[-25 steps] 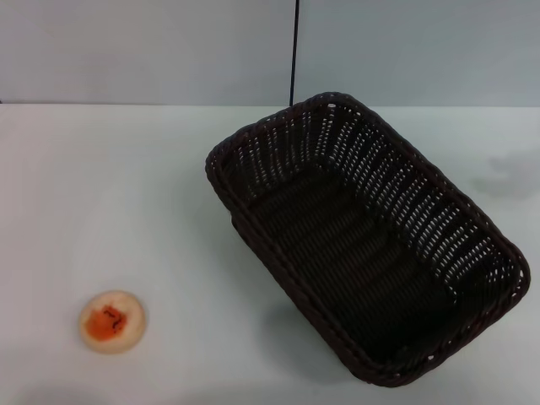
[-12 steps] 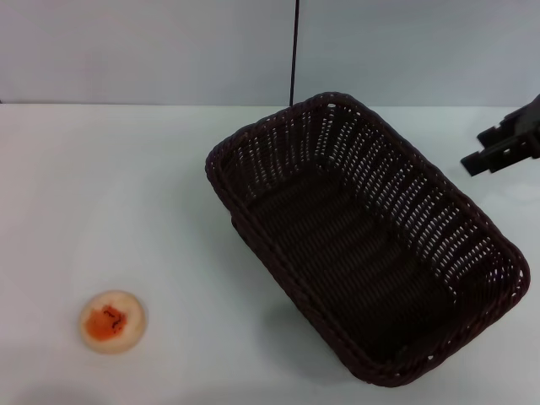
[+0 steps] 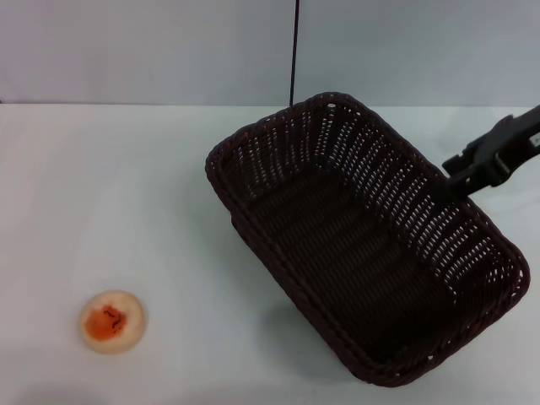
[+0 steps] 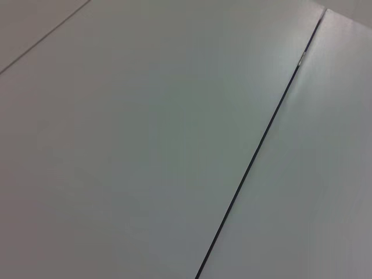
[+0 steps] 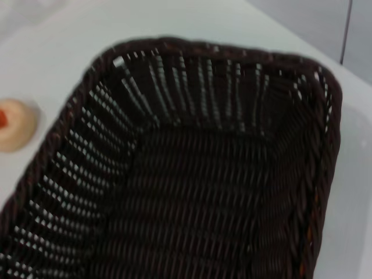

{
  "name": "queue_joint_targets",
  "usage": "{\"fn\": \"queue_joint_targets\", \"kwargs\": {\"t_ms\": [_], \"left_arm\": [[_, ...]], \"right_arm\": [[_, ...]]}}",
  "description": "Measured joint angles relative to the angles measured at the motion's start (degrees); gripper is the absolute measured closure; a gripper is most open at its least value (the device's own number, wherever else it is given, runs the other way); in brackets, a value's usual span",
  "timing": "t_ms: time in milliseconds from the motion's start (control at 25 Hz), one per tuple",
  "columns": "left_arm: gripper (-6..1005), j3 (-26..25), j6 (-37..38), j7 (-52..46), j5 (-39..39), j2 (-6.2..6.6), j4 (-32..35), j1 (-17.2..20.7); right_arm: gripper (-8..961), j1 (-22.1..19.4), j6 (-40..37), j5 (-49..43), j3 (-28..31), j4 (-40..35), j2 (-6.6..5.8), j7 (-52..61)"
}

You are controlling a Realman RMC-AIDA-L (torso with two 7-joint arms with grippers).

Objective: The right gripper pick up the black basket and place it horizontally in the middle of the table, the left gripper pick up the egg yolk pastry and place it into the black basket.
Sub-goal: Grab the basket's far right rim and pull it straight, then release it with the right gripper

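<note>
Head view shows the basket lying on the white table, right of centre. It sits askew, its long axis running from the upper left toward the lower right, one narrow end near the far edge of the table and the other close to the near edge. It stands upright on its base with the open side up, and the inside is bare weave.

The right gripper reaches in from the right edge on a dark arm and sits at the basket's far long rim, roughly midway along it. Its tip overlaps the braided rim; whether it touches the rim or hangs just above it cannot be told. How far its fingers are spread cannot be told either, and nothing is seen held in it.

The pastry lies on the table at the lower left, well apart from the basket, orange centre up.

The right wrist view looks down into the basket, which fills most of the picture, with the pastry at the edge on the table beyond one rim.

The left gripper appears in no view; the left wrist view shows only pale flat panels crossed by a thin dark seam.
</note>
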Motion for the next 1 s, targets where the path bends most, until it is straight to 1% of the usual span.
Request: {"fn": "queue_joint_targets", "kwargs": {"t_ms": [120, 160, 200, 280, 360, 520, 680, 880, 1000], "left_arm": [[185, 0.01, -0.04, 0.01, 0.01, 0.00, -0.42, -0.04], [185, 0.01, -0.04, 0.01, 0.01, 0.00, -0.42, -0.04], [185, 0.01, -0.04, 0.01, 0.01, 0.00, -0.42, -0.04], [185, 0.02, -0.35, 0.01, 0.00, 0.00, -0.66, -0.03], [185, 0.02, -0.69, 0.01, 0.00, 0.00, -0.65, -0.04], [185, 0.02, -1.54, 0.01, 0.00, 0.00, -1.20, -0.08], [185, 0.17, -2.23, 0.01, 0.01, 0.00, -1.33, 0.04], [185, 0.56, -2.57, -0.09, 0.01, 0.00, -1.36, 0.07], [185, 0.56, -2.57, -0.34, 0.00, 0.00, -1.35, 0.11]], "right_arm": [[366, -0.01, 1.35, -3.19, -0.64, 0.06, 1.55, 0.51], [369, 0.03, 2.43, -4.92, -0.66, 0.13, 2.61, 0.62], [372, 0.03, 2.90, -5.27, -0.71, 0.31, 3.01, 0.62], [378, 0.05, 3.28, -5.35, -0.71, 0.53, 3.24, 0.61], [384, 0.07, 4.01, -5.30, -0.75, 0.98, 4.02, 0.37], [396, -0.08, 4.46, -5.16, -0.77, 0.96, 4.42, 0.26], [408, -0.24, 4.51, -4.85, -0.79, 0.82, 4.45, 0.04], [647, -0.39, 4.40, -4.55, -0.50, 0.68, 4.45, -0.25], [686, -0.70, 4.34, -4.33, -0.22, 0.56, 4.46, -0.27]]}}
